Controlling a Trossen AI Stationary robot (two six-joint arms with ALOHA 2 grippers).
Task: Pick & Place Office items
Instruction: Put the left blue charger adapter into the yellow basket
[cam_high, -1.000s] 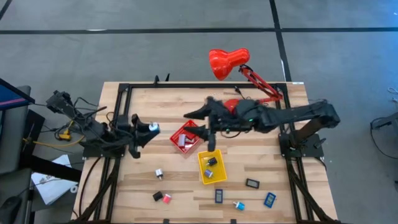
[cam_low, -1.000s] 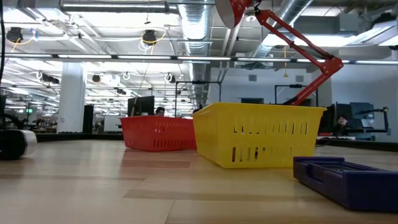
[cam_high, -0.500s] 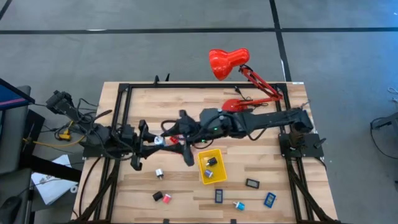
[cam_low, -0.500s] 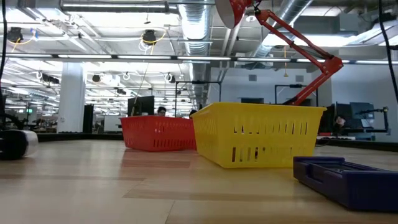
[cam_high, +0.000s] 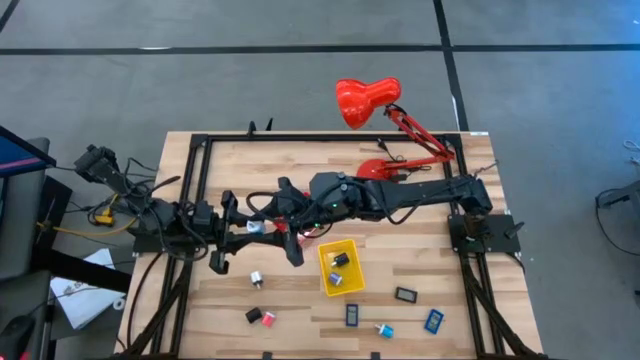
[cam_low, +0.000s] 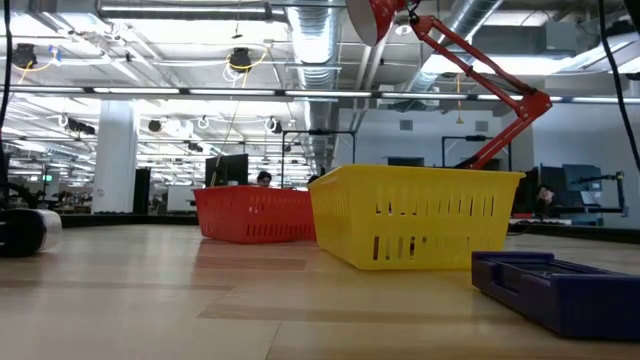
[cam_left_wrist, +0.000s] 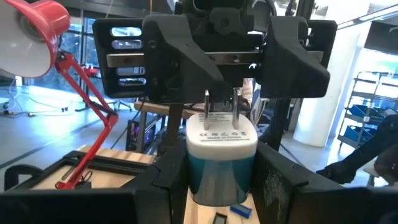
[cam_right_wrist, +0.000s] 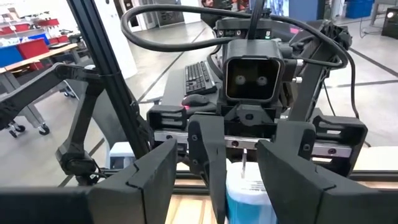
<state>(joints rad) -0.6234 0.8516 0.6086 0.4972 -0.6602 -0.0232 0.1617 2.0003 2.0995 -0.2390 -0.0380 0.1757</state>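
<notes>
While the left gripper (cam_left_wrist: 221, 180) clamps the plug (cam_left_wrist: 221, 152) mid-table, we'd shut the right gripper's (cam_right_wrist: 239, 186) wide fingers on it squarely before letting go.

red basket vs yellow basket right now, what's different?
The yellow basket lies uncovered, with a black piece and a grey piece inside. The red basket is mostly hidden from above, where the left pincer and right pincer meet around a white plug adapter. In the low view the yellow basket is nearer, corner-on, and the red basket sits behind it. Both are slotted and upright.
</notes>
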